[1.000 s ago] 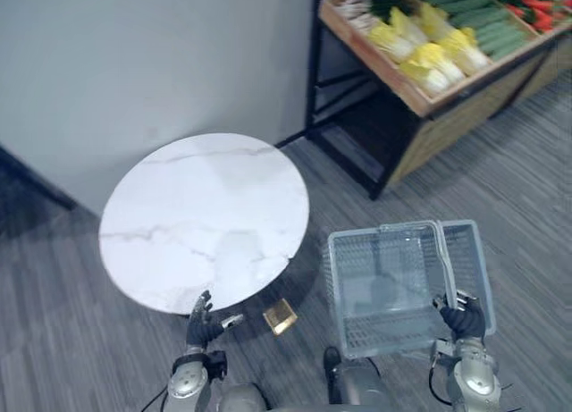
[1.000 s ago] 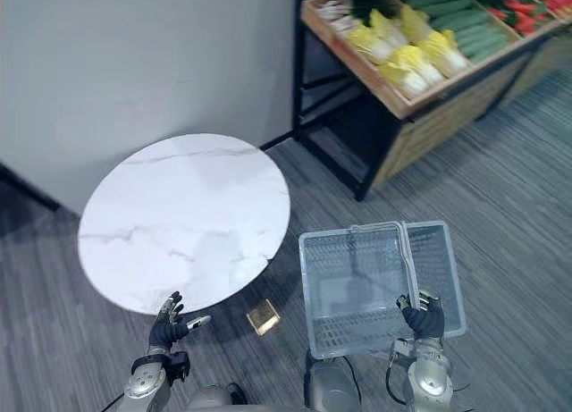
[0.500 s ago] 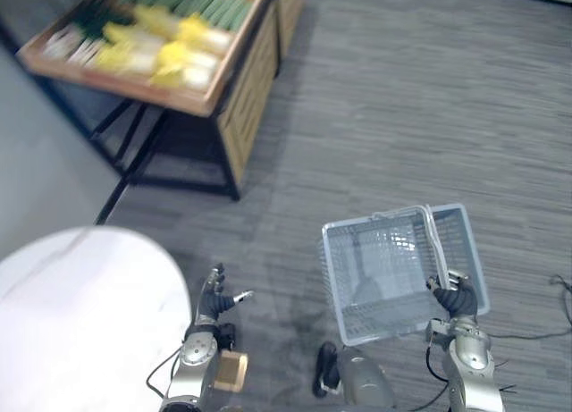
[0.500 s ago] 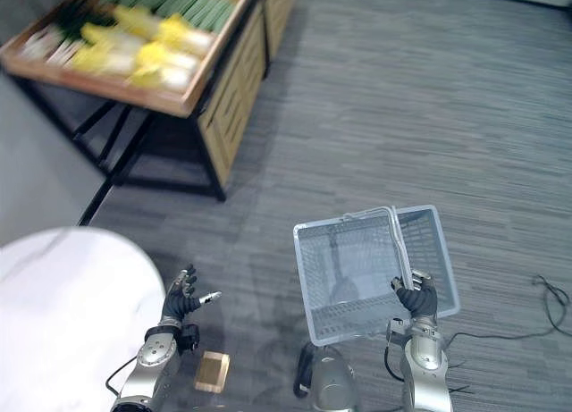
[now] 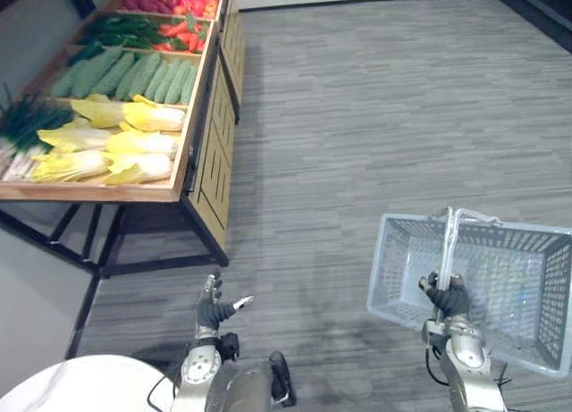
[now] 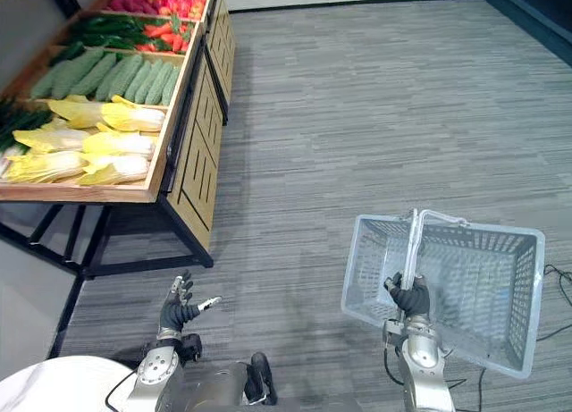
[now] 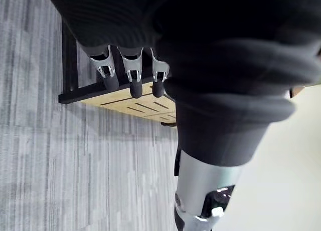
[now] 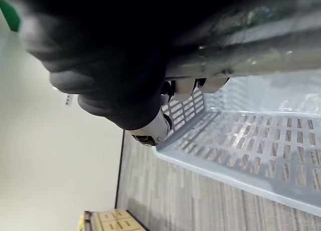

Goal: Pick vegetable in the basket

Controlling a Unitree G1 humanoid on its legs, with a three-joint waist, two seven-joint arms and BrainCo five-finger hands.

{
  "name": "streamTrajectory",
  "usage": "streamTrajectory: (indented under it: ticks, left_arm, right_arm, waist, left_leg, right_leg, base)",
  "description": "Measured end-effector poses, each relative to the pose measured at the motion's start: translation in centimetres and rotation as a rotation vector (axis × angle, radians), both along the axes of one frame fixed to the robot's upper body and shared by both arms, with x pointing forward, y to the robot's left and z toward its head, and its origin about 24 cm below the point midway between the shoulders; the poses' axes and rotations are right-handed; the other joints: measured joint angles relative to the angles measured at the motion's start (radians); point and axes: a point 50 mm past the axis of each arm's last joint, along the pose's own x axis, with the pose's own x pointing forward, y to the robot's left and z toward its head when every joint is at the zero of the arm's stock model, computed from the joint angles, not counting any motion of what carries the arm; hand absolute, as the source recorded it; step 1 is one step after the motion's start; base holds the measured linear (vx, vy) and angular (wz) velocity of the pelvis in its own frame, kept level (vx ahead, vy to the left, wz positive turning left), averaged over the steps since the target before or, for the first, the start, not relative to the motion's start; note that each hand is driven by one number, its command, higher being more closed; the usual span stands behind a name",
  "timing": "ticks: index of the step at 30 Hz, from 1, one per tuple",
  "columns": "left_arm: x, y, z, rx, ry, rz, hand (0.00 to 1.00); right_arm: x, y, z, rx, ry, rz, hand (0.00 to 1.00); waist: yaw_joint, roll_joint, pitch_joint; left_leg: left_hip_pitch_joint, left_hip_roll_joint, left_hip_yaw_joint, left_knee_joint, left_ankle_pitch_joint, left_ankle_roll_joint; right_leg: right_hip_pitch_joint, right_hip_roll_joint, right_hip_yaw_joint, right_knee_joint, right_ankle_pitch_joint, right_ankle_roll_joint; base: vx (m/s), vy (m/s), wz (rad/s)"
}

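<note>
The grey plastic basket [image 5: 398, 269], full of holes and cut off at one edge, hangs well apart from the wooden stand [image 5: 204, 162] of vegetables [image 5: 134, 144]. The right hand [image 5: 447, 298] curls round its thin handle [image 5: 446, 242]. The left hand [image 5: 213, 309], near the stand, is spread wide.

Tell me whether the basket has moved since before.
Yes. Held by the right hand, the basket has swung rightward, away from the round white table.

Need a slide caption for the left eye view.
Empty grey basket held by its handle in the right hand; left hand open, wooden vegetable stand at left.
</note>
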Motion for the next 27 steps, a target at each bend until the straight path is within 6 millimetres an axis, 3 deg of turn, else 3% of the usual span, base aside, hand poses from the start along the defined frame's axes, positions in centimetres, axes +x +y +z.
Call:
streamTrajectory:
  ticks: [2, 4, 5, 7, 8, 9, 10, 11, 12, 13, 14, 15, 16, 17, 18, 19, 21, 22, 23, 24, 25, 26, 27]
  left_arm:
    - [0.3, -0.3, 0.1, 0.005, -0.008, -0.02, 0.0]
    - [0.9, -0.5, 0.5, 0.003, -0.027, -0.029, 0.0]
    - [1.7, -0.7, 0.9, 0.003, -0.049, -0.039, 0.0]
    - [2.2, -0.8, 1.2, 0.01, -0.065, -0.046, 0.0]
    - [2.2, -0.6, 1.2, 0.042, -0.067, -0.061, 0.0]
    - [2.1, -0.8, 1.0, 0.048, -0.057, -0.069, 0.0]
    - [2.0, -1.3, 0.6, 0.03, -0.039, -0.069, 0.0]
    - [1.7, -1.7, 0.4, 0.018, -0.031, -0.07, 0.0]
    - [1.8, -2.0, 0.5, 0.016, -0.037, -0.073, 0.0]
    - [2.0, -2.2, 0.6, 0.013, -0.044, -0.074, 0.0]
    - [2.3, -2.7, 1.0, -0.005, -0.066, -0.069, 0.0]
    - [2.6, -3.2, 1.9, -0.018, -0.109, -0.071, 0.0]
    - [2.8, -3.4, 2.5, -0.016, -0.137, -0.07, 0.0]
    - [3.2, -3.4, 3.8, -0.004, -0.199, -0.067, 0.0]
    - [3.4, -3.4, 4.5, 0.0, -0.231, -0.058, 0.0]
    - [3.7, -3.2, 5.5, 0.011, -0.278, -0.04, 0.0]
    - [4.0, -3.1, 6.6, 0.039, -0.328, -0.031, 0.0]
    - [4.1, -3.1, 7.1, 0.043, -0.353, -0.023, 0.0]
    - [4.1, -3.2, 7.7, 0.041, -0.379, -0.006, 0.0]
    - [4.1, -3.2, 8.1, 0.044, -0.397, 0.001, 0.0]
    - [4.2, -3.1, 8.2, 0.052, -0.404, 0.01, 0.0]
    - [4.0, -2.7, 8.7, 0.06, -0.424, 0.036, 0.0]
    - [3.9, -2.5, 9.0, 0.067, -0.436, 0.047, 0.0]
  right_arm:
    - [0.4, 0.6, -0.2, -0.008, 0.012, 0.042, 1.0]
    - [0.9, 0.9, 0.1, -0.013, 0.002, 0.069, 1.0]
    - [1.1, 0.9, 0.2, -0.022, 0.002, 0.081, 1.0]
    - [1.1, 0.8, 0.3, -0.026, 0.0, 0.084, 1.0]
    - [0.9, 0.8, 0.2, -0.027, 0.002, 0.083, 1.0]
    - [0.5, 0.6, 0.1, -0.033, 0.012, 0.081, 1.0]
    - [0.5, 0.2, 0.2, -0.05, 0.017, 0.082, 1.0]
    - [0.8, 0.1, 0.5, -0.056, 0.006, 0.086, 1.0]
    - [0.9, 0.2, 0.7, -0.054, -0.007, 0.089, 1.0]
    - [1.0, 0.2, 0.8, -0.054, -0.009, 0.09, 1.0]
    - [0.9, 0.3, 0.7, -0.051, -0.004, 0.096, 1.0]
    - [0.7, 0.6, 0.6, -0.04, -0.004, 0.092, 1.0]
    - [0.6, 0.7, 0.7, -0.036, -0.008, 0.089, 1.0]
    - [0.2, 0.6, 1.0, -0.042, -0.025, 0.076, 1.0]
    - [0.2, 0.6, 1.3, -0.042, -0.038, 0.072, 1.0]
    - [0.4, 0.4, 1.7, -0.045, -0.06, 0.06, 1.0]
    - [0.3, -0.6, 1.8, -0.055, -0.065, 0.02, 1.0]
    - [-0.1, -1.5, 1.7, -0.063, -0.057, -0.025, 1.0]
    - [-0.6, -2.6, 1.5, -0.071, -0.043, -0.069, 1.0]
    - [-1.1, -3.0, 1.0, -0.07, -0.02, -0.092, 1.0]
    - [-1.4, -3.4, 0.6, -0.069, -0.004, -0.117, 1.0]
    - [-1.8, -3.6, -0.1, -0.053, 0.026, -0.14, 1.0]
    - [-2.0, -3.8, -0.5, -0.042, 0.042, -0.156, 1.0]
  waist:
    - [-0.003, 0.039, -0.004]
    - [-0.011, 0.07, 0.012]
    - [-0.026, 0.089, 0.023]
    - [-0.03, 0.088, 0.028]
    - [-0.035, 0.059, 0.014]
    - [-0.043, 0.048, 0.01]
    - [-0.047, 0.075, 0.011]
    - [-0.045, 0.106, 0.002]
    - [-0.052, 0.117, 0.007]
    - [-0.052, 0.124, 0.012]
    - [-0.036, 0.119, 0.026]
    - [-0.019, 0.119, 0.035]
    - [-0.012, 0.117, 0.038]
    - [0.002, 0.096, 0.048]
    - [0.004, 0.094, 0.049]
    - [0.004, 0.098, 0.047]
    - [0.004, 0.103, 0.045]
    - [0.002, 0.106, 0.043]
    - [0.002, 0.121, 0.035]
    - [0.003, 0.131, 0.026]
    - [0.003, 0.124, 0.021]
    - [0.007, 0.091, 0.013]
    - [0.007, 0.079, 0.018]
  left_leg:
    - [0.116, 0.005, -0.015, -0.108, 0.0, -0.002]
    - [0.162, 0.026, -0.031, -0.144, 0.001, -0.006]
    - [0.19, 0.052, -0.05, -0.144, 0.0, -0.033]
    - [0.236, 0.065, -0.069, -0.143, -0.016, -0.08]
    - [0.287, 0.054, -0.105, -0.13, -0.051, -0.14]
    - [0.323, 0.048, -0.133, -0.111, -0.076, -0.173]
    - [0.336, 0.07, -0.15, -0.095, -0.08, -0.179]
    - [0.317, 0.115, -0.163, -0.023, -0.058, -0.21]
    - [0.265, 0.14, -0.187, 0.114, -0.011, -0.231]
    - [0.239, 0.161, -0.194, 0.197, 0.027, -0.233]
    - [0.163, 0.218, -0.198, 0.402, 0.153, -0.234]
    - [0.1, 0.282, -0.168, 0.567, 0.139, -0.221]
    - [0.068, 0.301, -0.152, 0.622, 0.122, -0.206]
    - [0.006, 0.311, -0.118, 0.662, 0.101, -0.176]
    - [-0.024, 0.309, -0.102, 0.654, 0.084, -0.17]
    - [-0.083, 0.291, -0.063, 0.589, 0.048, -0.17]
    - [-0.133, 0.248, 0.014, 0.408, 0.036, -0.157]
    - [-0.141, 0.216, 0.062, 0.25, 0.053, -0.165]
    - [-0.142, 0.2, 0.107, 0.088, 0.149, -0.163]
    - [-0.131, 0.195, 0.138, 0.044, 0.15, -0.053]
    - [-0.118, 0.172, 0.133, 0.027, 0.14, -0.033]
    - [-0.116, 0.12, 0.119, 0.013, 0.122, -0.007]
    - [-0.112, 0.099, 0.115, 0.013, 0.102, 0.011]
  right_leg:
    - [-0.113, 0.019, -0.128, -0.017, -0.065, -0.115]
    - [-0.191, 0.06, -0.163, -0.141, -0.077, -0.141]
    - [-0.244, 0.103, -0.161, -0.337, -0.031, -0.14]
    - [-0.266, 0.139, -0.124, -0.546, 0.095, -0.132]
    - [-0.255, 0.144, -0.053, -0.724, 0.257, -0.13]
    - [-0.253, 0.143, -0.01, -0.667, 0.393, -0.142]
    - [-0.264, 0.15, -0.013, -0.596, 0.346, -0.141]
    - [-0.267, 0.159, -0.034, -0.523, 0.275, -0.153]
    - [-0.242, 0.161, -0.064, -0.485, 0.217, -0.168]
    - [-0.215, 0.165, -0.079, -0.486, 0.2, -0.176]
    - [-0.132, 0.177, -0.105, -0.523, 0.173, -0.187]
    - [-0.03, 0.198, -0.132, -0.589, 0.164, -0.197]
    - [0.018, 0.201, -0.147, -0.624, 0.161, -0.201]
    - [0.091, 0.198, -0.171, -0.682, 0.156, -0.203]
    - [0.119, 0.196, -0.18, -0.709, 0.155, -0.204]
    - [0.161, 0.19, -0.2, -0.75, 0.156, -0.201]
    - [0.212, 0.168, -0.244, -0.784, 0.144, -0.177]
    - [0.25, 0.156, -0.279, -0.799, 0.132, -0.158]
    - [0.277, 0.162, -0.306, -0.803, 0.112, -0.127]
    - [0.293, 0.165, -0.319, -0.797, 0.087, -0.105]
    - [0.297, 0.155, -0.327, -0.791, 0.077, -0.096]
    - [0.298, 0.108, -0.333, -0.768, 0.049, -0.078]
    - [0.298, 0.086, -0.334, -0.734, 0.033, -0.065]
  base:
    - [0.56, 0.052, -0.16]
    - [0.49, -0.022, 0.1]
    - [0.6, -0.116, 0.42]
    - [0.6, -0.173, 0.53]
    - [0.63, -0.25, 0.73]
    - [0.63, -0.25, 0.72]
    - [0.6, -0.24, 0.48]
    - [0.56, -0.23, 0.39]
    - [0.57, -0.24, 0.4]
    - [0.55, -0.251, 0.49]
    - [0.52, -0.247, 0.36]
    - [0.5, -0.23, 0.35]
    - [0.53, -0.22, 0.37]
    - [0.41, -0.137, 0.38]
    - [0.39, -0.108, 0.47]
    - [0.34, -0.007, 0.51]
    - [0.37, 0.043, 0.64]
    - [0.36, 0.096, 0.79]
    - [0.46, 0.153, 0.87]
    - [0.3, 0.117, 0.67]
    - [0.36, 0.149, 0.62]
    - [0.34, 0.125, 0.54]
    - [0.41, 0.145, 0.51]
